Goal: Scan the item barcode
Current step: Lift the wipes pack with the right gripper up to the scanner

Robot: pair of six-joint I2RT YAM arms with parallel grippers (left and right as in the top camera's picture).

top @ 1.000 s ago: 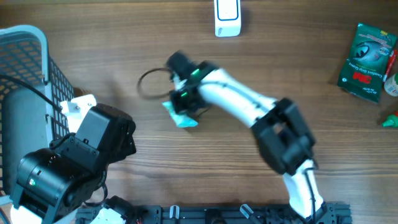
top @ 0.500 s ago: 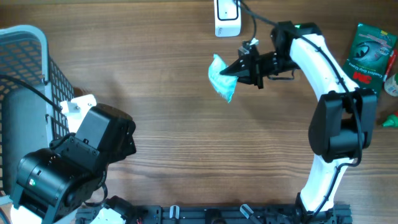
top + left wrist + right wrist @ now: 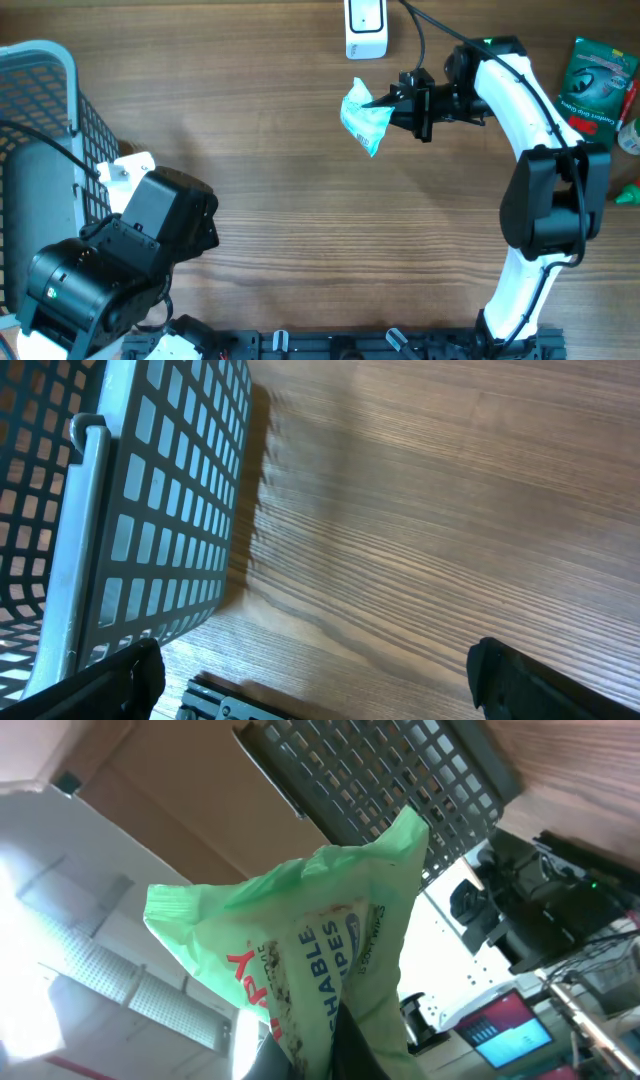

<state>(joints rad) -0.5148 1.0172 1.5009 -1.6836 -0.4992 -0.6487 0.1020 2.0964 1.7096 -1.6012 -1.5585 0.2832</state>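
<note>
Right gripper (image 3: 381,101) pinched the wipes packet (image 3: 362,120) just below the scanner (image 3: 366,28); the scan probably remained. Left gripper (image 3: 315,675) gaped.

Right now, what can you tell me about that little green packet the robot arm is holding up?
The green packet is a soft, crinkled plastic pouch, pale green to teal, with printed lettering; part of the word wipes shows in the right wrist view. The right end effector pinches one edge, holding it tilted and apparently clear of the wooden table. It hangs near the white device at the table's far edge, not touching it. I see no barcode.
</note>
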